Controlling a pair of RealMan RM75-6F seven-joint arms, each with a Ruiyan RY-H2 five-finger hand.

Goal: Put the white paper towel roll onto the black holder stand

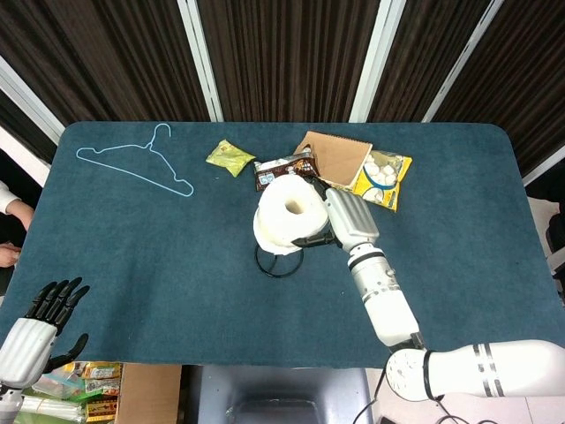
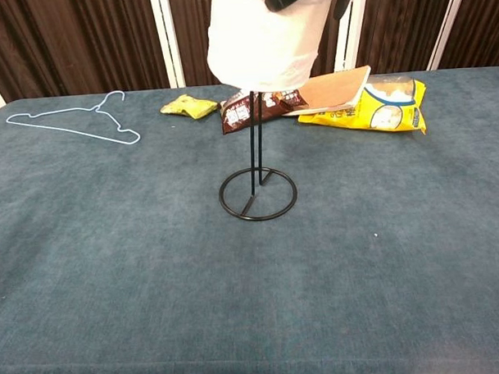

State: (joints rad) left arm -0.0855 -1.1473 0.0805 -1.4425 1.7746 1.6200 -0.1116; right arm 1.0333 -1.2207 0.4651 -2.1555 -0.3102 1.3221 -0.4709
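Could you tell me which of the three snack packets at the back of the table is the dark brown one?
It is the middle packet, lying just behind the paper towel roll. The small packet to its left is yellow-green, and the large bag to its right is bright yellow.

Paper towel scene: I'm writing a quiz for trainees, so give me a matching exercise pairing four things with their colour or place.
Things:
1. paper towel roll
2. holder stand
3. hanger
4. left hand

Descriptions:
A. light blue, lying flat at the table's far left
B. black ring base on the cloth
C. off the table's near left corner, holding nothing
D. white, partway down the rod, held by the right hand

Pairs: 1-D, 2-B, 3-A, 4-C
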